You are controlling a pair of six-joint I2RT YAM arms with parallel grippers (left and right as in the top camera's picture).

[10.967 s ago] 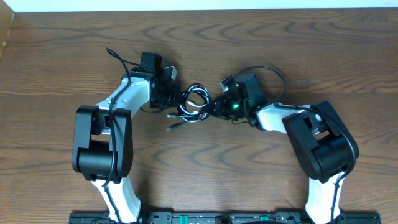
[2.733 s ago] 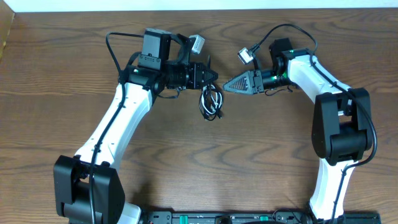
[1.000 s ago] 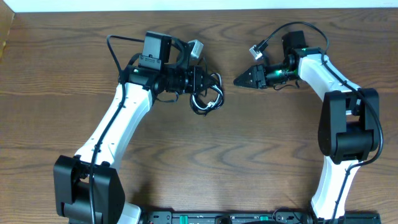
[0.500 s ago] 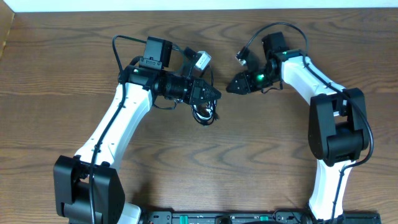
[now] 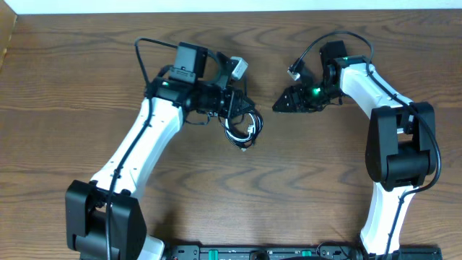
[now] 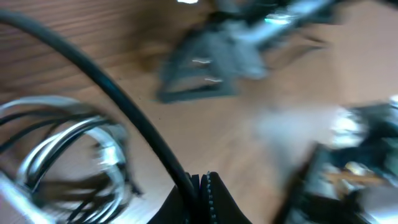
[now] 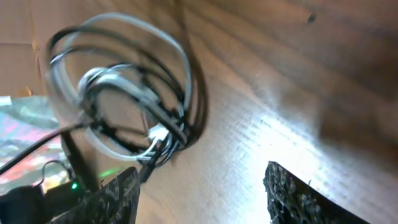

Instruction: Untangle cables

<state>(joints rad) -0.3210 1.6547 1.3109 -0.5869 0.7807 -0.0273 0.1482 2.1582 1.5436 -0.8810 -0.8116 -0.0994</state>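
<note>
The cables (image 5: 242, 130) form one coiled bundle of black and white loops hanging above the wood, just below my left gripper (image 5: 246, 108). In the left wrist view my left gripper (image 6: 203, 182) is shut on a black cable strand (image 6: 118, 102) that leads to the blurred bundle (image 6: 62, 149). My right gripper (image 5: 279, 107) points at the bundle from the right, a short gap away. In the right wrist view it (image 7: 205, 196) is open with only bare table between its fingers (image 7: 112, 199), and the bundle (image 7: 130, 93) hangs ahead of them.
Both white arms reach in from the near edge, the left arm (image 5: 137, 152) and the right arm (image 5: 393, 144). Thick black robot wires (image 5: 144, 54) loop above each wrist. The table's far edge (image 5: 231, 10) runs along the top.
My right gripper has drawn back a little to the right and its jaws have widened. My left gripper shifted slightly right, now holding the strand, and the bundle moved with it.
</note>
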